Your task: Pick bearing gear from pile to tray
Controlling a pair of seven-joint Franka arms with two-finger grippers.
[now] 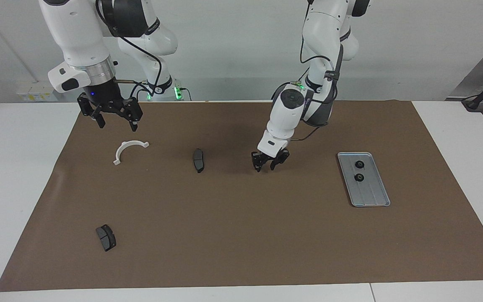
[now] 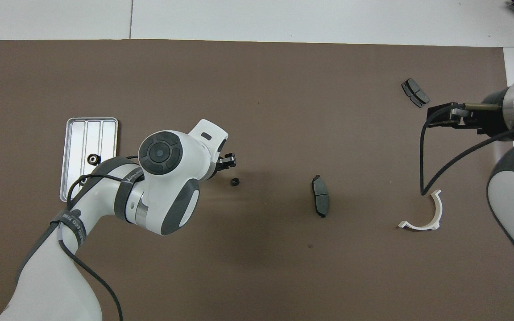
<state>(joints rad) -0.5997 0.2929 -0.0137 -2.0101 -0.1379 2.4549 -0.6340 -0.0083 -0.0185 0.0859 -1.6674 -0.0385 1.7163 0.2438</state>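
Black and tiny, your gear (image 2: pixel 235 182) sits mid-surface, just beside the left pincer (image 1: pixel 268 164), whose fingers stand partly apart around nothing. The right pincer (image 1: pixel 115 121) waits wide above the white bracket (image 1: pixel 128 149).

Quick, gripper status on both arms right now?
Left gripper: low over the loose gear, jaws apart, holding nothing.
Right gripper: open, empty, raised above the white bracket.

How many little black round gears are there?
3. In the tray, one gear lies nearer the robots than a second gear. A third gear lies on the brown mat, right by the left gripper. More may hide under the arms.
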